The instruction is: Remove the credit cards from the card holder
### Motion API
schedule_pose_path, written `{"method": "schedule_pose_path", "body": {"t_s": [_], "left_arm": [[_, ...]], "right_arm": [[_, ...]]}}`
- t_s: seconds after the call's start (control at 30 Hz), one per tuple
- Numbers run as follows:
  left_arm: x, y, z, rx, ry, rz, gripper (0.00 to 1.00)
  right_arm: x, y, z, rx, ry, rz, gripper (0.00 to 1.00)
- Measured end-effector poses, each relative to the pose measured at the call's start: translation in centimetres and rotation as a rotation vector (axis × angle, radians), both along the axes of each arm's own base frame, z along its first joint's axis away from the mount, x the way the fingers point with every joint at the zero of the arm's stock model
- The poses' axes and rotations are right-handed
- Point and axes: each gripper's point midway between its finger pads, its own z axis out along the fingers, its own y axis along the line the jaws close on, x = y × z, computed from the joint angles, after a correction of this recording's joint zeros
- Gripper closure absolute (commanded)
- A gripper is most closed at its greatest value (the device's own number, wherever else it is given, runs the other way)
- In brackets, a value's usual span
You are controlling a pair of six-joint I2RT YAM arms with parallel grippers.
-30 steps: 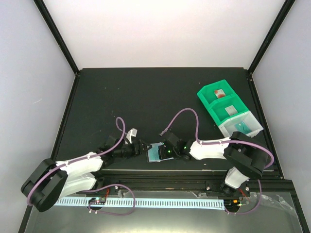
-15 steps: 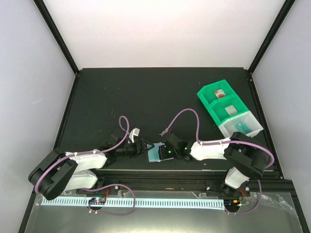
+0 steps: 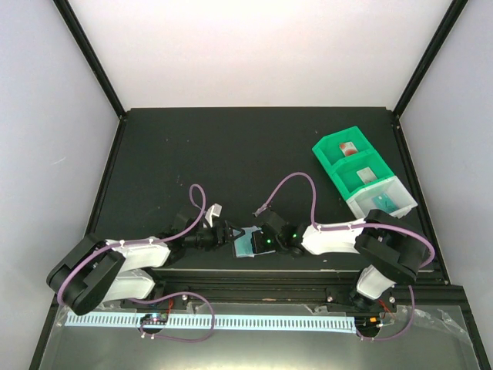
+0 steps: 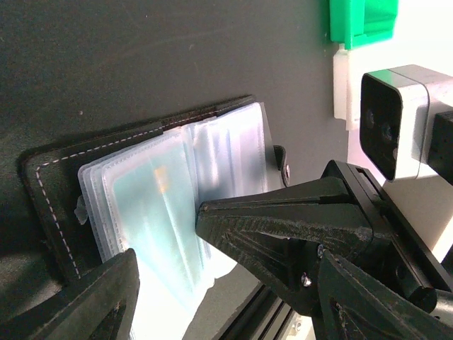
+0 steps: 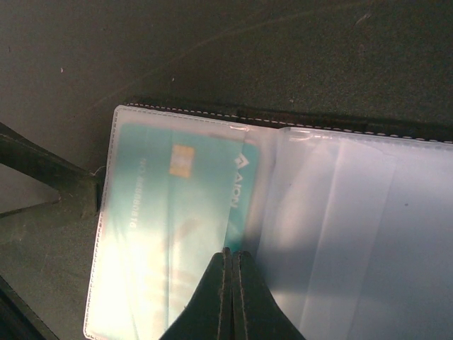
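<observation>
Teal plastic shows through a clear sleeve: a teal credit card (image 5: 173,212) with a gold chip and white print sits inside the open card holder (image 5: 184,110). In the right wrist view it fills the sleeve on the left page, while the clear sleeves (image 5: 354,234) on the other page look pale and blank. The holder lies open on the black table (image 3: 231,154), near the front edge and between the two arms. Its black stitched cover is underneath, and its small clasp tab (image 4: 282,163) sticks out at the far side in the left wrist view. The right gripper (image 5: 232,253) has its two fingers pressed together with only a thin seam between them, their tips resting on the sleeve over the right part of the card; whether they pinch any plastic cannot be told. The left gripper (image 3: 224,233) is spread wide, its fingers (image 4: 92,304) well apart on either side of the holder's near end. One finger overlaps a corner of the black cover, and nothing is clamped between them. From above, the two grippers point at each other with the holder between them. Well off to the right stands a green bin tray (image 3: 330,168) of two compartments with a clear tray (image 3: 358,206) just beside it. Small items lie in them, one reddish and one teal, too small to name.
</observation>
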Motion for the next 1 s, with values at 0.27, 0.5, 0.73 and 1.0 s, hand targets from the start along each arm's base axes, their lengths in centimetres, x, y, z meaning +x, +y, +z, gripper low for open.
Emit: {"method": "schedule_pose_path", "body": {"t_s": [0.27,0.5,0.73,1.0], "left_arm": [[-0.08,0.05,-0.12,0.004,0.004,-0.001,0.29],[-0.10,0.06,-0.15,0.006,0.005,-0.002,0.29],[-0.13,0.07,-0.21,0.008,0.006,-0.002,0.28],[-0.12,0.04,-0.49,0.011,0.013,-0.003,0.28]], "right_arm": [[0.02,-0.01,0.02,0.000,0.000,-0.001,0.99],[0.03,-0.01,0.03,0.000,-0.001,-0.001,0.99],[0.02,-0.01,0.03,0.000,-0.002,-0.001,0.99],[0.02,0.00,0.04,0.000,-0.002,0.000,0.99]]}}
